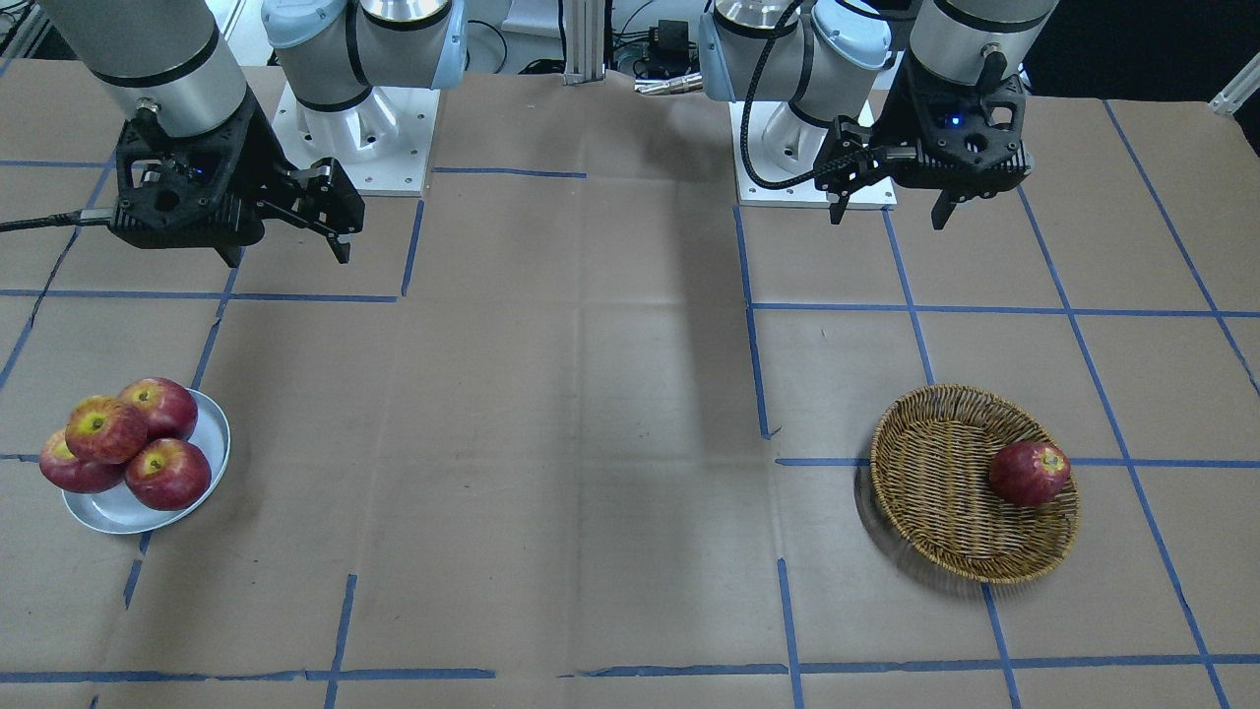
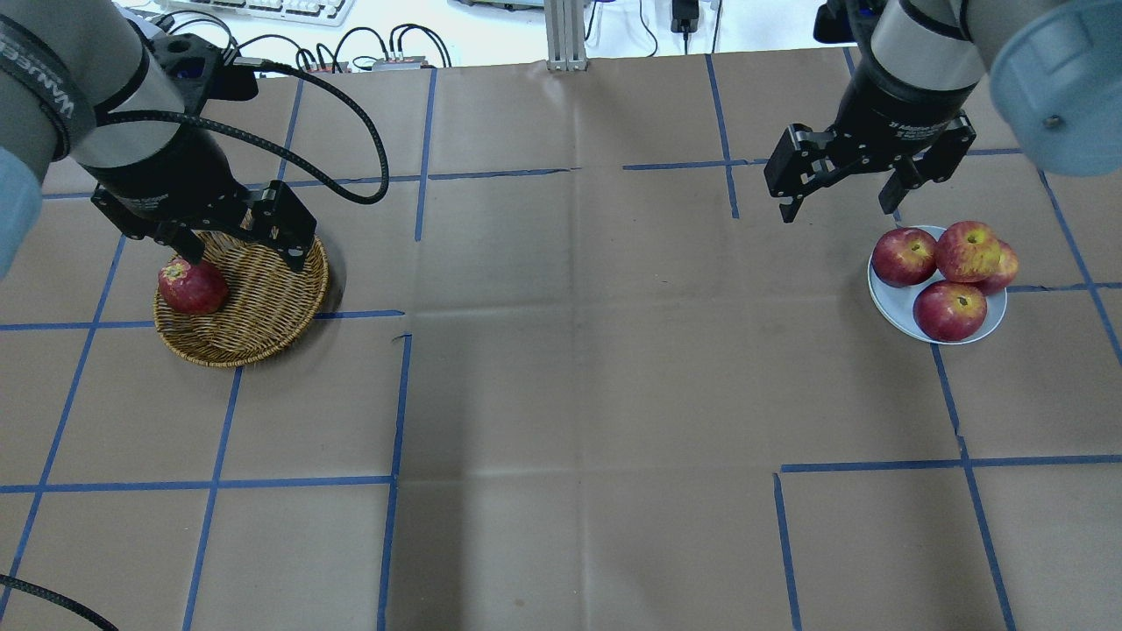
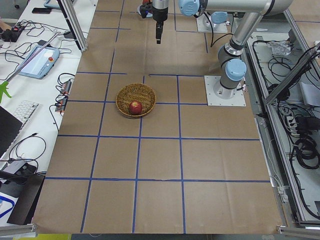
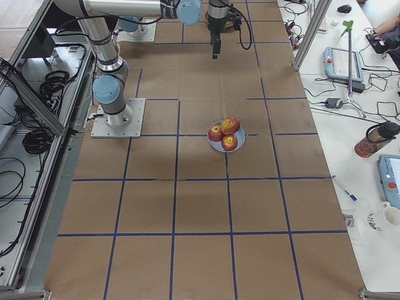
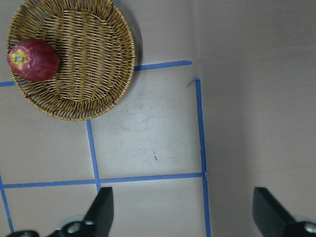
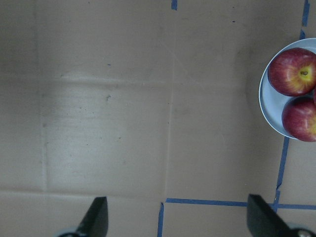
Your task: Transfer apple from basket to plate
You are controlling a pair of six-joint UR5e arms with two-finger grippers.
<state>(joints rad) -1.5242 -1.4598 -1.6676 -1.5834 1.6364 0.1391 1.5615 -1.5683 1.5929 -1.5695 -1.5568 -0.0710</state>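
The apple (image 2: 967, 250), lighter red with yellow streaks, lies on top of three darker red apples on the pale plate (image 2: 892, 305) at the table's right; it also shows in the front view (image 1: 103, 428). The wicker basket (image 2: 263, 302) at the left holds one deep-red apple (image 2: 192, 287). My left gripper (image 2: 244, 261) hangs open and empty above the table just short of the basket. My right gripper (image 2: 837, 210) is open and empty, above the table just left of and nearer me than the plate. The left wrist view shows the basket (image 5: 94, 54) and the dark apple (image 5: 33, 59).
Brown paper with blue tape lines covers the table (image 2: 578, 350). The two arm bases (image 1: 354, 128) stand at the robot's edge. Keyboards, cables and a pendant lie off the table ends (image 3: 42, 55).
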